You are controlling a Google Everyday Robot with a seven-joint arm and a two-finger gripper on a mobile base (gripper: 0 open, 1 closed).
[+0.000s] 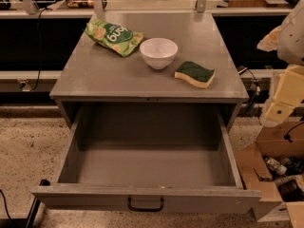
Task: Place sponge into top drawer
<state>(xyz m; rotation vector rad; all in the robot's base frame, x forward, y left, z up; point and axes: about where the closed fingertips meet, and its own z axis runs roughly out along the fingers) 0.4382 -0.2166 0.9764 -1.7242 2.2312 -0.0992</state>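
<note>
Grey drawer (85,197): pulled wide open, ready for loading.
Sponge (194,73): on desk (109,75), just right of bowl (158,52), green side up, free to grasp.
Tool (281,109): right edge, off desk, apart from sponge; whether it is open, cannot tell.

the grey cabinet top (118,77) carries three things. a light green snack bag (113,35) lies at the back left, a white bowl (158,52) stands upright near the middle, and the sponge (194,74) lies just right of it, green side up. the gripper (280,109) hangs beyond the top's right edge.
</note>
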